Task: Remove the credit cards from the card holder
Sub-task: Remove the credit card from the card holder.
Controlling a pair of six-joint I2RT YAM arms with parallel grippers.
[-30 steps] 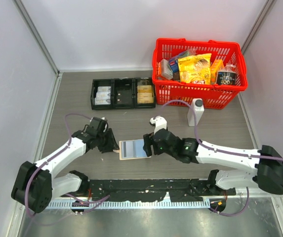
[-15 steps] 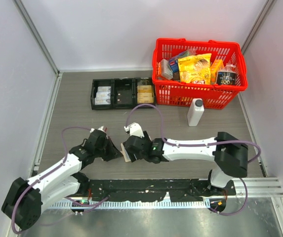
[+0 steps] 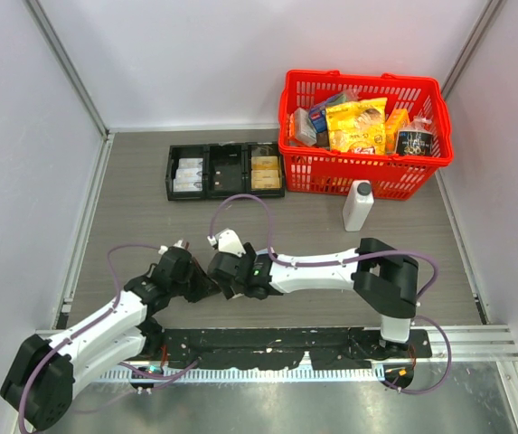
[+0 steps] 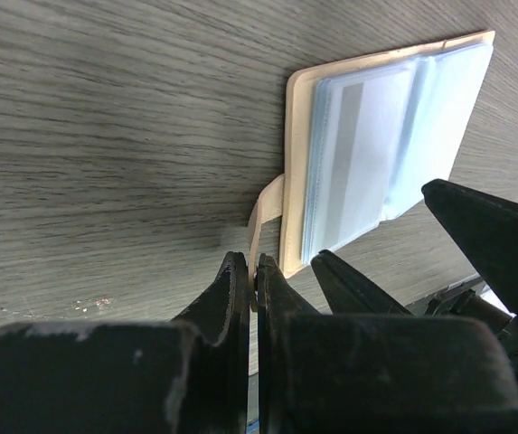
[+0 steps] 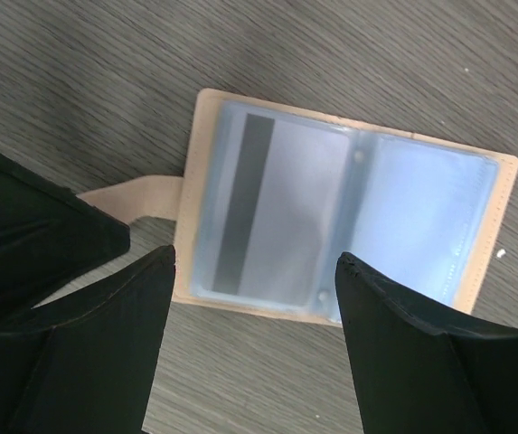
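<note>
The tan card holder (image 5: 202,136) lies open on the grey table, its pale blue clear sleeves facing up. A pale card with a dark stripe (image 5: 277,208) sits in the left sleeve. My left gripper (image 4: 257,271) is shut on the holder's snap tab (image 4: 266,206) at its left edge. Right above the holder's near edge my right gripper (image 5: 254,259) hangs open, a finger on either side of the left sleeve, touching nothing. From above, the two grippers (image 3: 202,284) (image 3: 229,275) meet at the near middle of the table and hide the holder.
A black three-compartment tray (image 3: 225,171) with small items stands at the back centre. A red basket (image 3: 364,172) full of groceries is at the back right, with a white bottle (image 3: 357,205) in front of it. The black base rail (image 3: 277,344) runs along the near edge.
My left gripper has shut on the snap tab. The right arm has swung left and now covers the holder, which showed open between the grippers a second ago.
</note>
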